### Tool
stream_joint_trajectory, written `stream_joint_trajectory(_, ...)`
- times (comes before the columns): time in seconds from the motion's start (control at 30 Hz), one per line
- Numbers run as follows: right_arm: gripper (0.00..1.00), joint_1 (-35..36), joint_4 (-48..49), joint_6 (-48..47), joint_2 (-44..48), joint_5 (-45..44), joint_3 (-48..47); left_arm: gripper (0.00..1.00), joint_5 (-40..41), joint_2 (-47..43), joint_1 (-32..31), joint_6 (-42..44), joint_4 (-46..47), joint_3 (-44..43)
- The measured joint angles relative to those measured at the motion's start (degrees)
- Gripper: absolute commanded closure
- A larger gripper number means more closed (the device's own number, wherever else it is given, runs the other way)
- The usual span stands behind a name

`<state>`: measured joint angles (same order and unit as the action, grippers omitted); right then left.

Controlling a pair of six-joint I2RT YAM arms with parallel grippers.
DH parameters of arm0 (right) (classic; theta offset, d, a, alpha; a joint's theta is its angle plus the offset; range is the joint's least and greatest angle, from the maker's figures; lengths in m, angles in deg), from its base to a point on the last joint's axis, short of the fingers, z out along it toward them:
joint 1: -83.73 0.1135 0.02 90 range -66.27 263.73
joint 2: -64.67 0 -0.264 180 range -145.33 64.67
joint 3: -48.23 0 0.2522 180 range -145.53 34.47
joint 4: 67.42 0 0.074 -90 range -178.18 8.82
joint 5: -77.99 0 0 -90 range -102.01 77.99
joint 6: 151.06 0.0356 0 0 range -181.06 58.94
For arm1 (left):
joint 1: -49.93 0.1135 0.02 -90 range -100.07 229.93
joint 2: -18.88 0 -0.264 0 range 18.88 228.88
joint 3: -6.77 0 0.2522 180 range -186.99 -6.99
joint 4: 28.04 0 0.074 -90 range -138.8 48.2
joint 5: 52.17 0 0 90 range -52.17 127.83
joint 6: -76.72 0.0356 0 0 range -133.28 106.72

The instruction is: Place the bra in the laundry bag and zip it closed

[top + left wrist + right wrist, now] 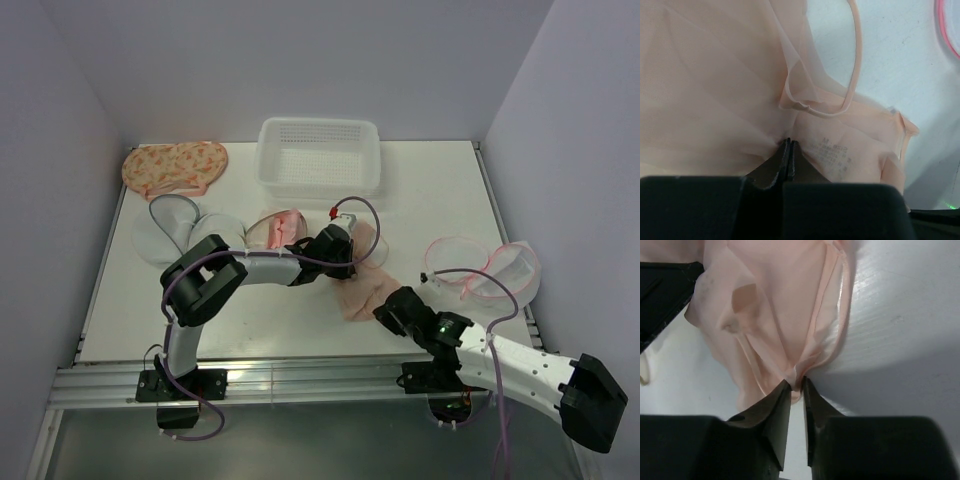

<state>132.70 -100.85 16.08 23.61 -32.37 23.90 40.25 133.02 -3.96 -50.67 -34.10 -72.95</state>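
Note:
The bra (362, 290) is pale peach and lies crumpled on the white table between my two grippers. My left gripper (348, 262) is shut on its upper fabric; in the left wrist view the jaws (789, 142) pinch the bra (715, 75) beside a printed size label. My right gripper (386, 308) is closing on the bra's lower hem, seen between the jaws in the right wrist view (796, 383), where the bra (785, 300) hangs bunched. The laundry bag (480, 268), white mesh with a pink rim, lies open on the table to the right, apart from both grippers. Its rim shows in the left wrist view (946, 30).
A white perforated basket (320, 155) stands at the back centre. An orange patterned bra (175, 165) lies at the back left. Grey-rimmed mesh bags (165, 232) lie at the left. A pink garment in mesh (278, 230) lies beside the left arm.

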Motion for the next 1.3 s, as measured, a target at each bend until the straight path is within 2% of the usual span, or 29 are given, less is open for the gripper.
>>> stream_joint_trajectory(0.03,0.9,0.0,-0.02,0.2,-0.33,-0.15,0.28,1.0,-0.02,0.0,0.0,-0.02,0.17,0.07)
stream_joint_trajectory(0.13,1.0,0.0,0.02,0.04,-0.37,-0.5,0.59,1.0,-0.02,0.0,0.0,-0.24,0.57,0.26)
stream_joint_trajectory(0.37,1.0,0.02,-6.64,-1.64,5.64,-1.81,-1.9,1.0,0.2,-0.33,-0.22,-1.01,2.01,1.33)
stream_joint_trajectory(0.57,1.0,0.02,-13.66,-4.81,12.9,-4.28,-12.66,1.0,1.03,-0.74,-2.01,-2.45,2.27,1.95)
stream_joint_trajectory(0.7,1.0,0.02,-16.06,-7.52,12.9,-6.05,-19.21,1.0,1.7,-1.03,-5.7,-4.61,1.51,1.97)
stream_joint_trajectory(0.87,1.0,0.02,-18.03,-10.6,9.46,-7.85,-22.58,0.99,3.37,-1.77,-10.45,-9.07,-0.76,1.92)
stream_joint_trajectory(1.03,1.0,-0.02,-17.81,-12.83,7.02,-9.22,-24.0,0.87,5.44,-3.41,-12.61,-13.0,-3.82,2.12)
stream_joint_trajectory(1.17,1.0,-0.22,-16.96,-14.25,6.32,-10.16,-24.04,0.73,8.35,-7.41,-12.57,-14.88,-5.97,4.52)
stream_joint_trajectory(1.3,1.0,-0.5,-16.11,-15.74,5.42,-10.23,-24.26,0.66,11.04,-11.3,-11.98,-15.93,-7.19,5.77)
